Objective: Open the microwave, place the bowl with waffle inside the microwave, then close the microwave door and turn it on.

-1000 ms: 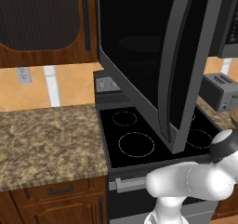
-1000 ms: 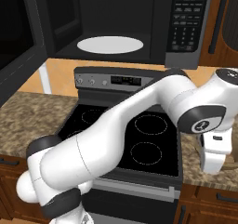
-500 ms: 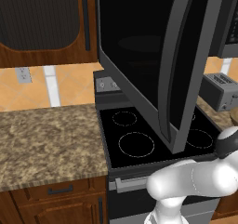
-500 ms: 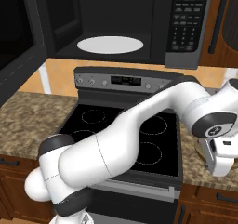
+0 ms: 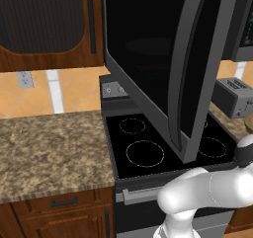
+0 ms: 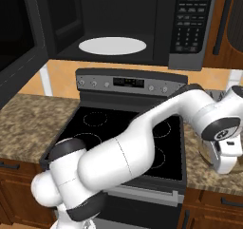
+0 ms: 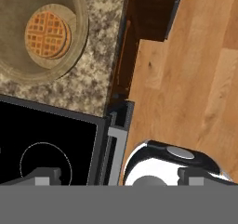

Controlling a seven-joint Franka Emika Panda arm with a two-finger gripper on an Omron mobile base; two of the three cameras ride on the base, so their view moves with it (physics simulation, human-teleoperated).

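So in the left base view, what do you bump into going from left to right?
Brown cabinet → granite counter → stove → microwave door → toaster.

The arm (image 6: 142,142) is all glossy white rounded shells with dark grey bands at the joints, and a chunky white hand (image 6: 224,154) hangs off a black-ringed wrist.

Even flat rendered light, sharp throughout, soft sheen on microwave door (image 5: 163,69)
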